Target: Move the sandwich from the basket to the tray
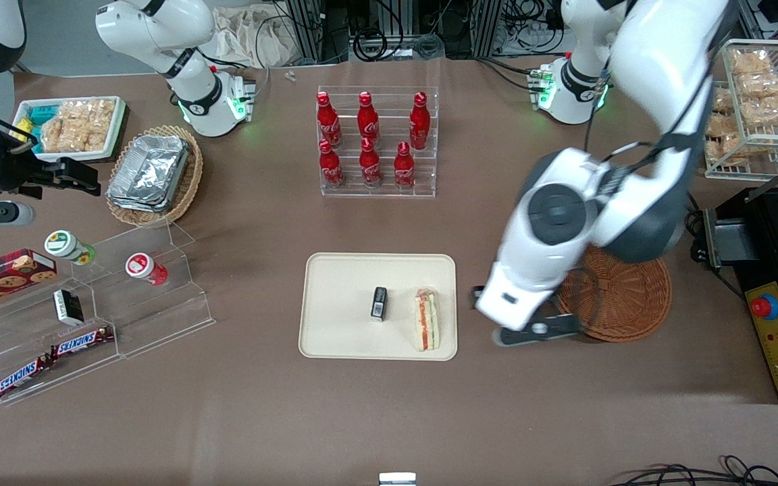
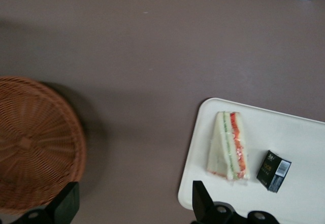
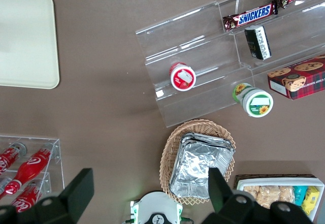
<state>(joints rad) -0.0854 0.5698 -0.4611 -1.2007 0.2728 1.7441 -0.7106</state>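
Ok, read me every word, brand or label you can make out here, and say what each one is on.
"SNICKERS": two candy bars on the acrylic shelf.
Red bottles: white script, unreadable.
Small black box on the tray: print too small.
Cookie box: lettering unreadable.
Gripper, beside the basket: unmarked.

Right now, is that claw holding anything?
Gripper: open, holding nothing, above the table between the basket and the tray; the sandwich lies on the tray.

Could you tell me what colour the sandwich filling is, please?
Red-orange and green stripes in the sandwich, clearest from the left wrist.
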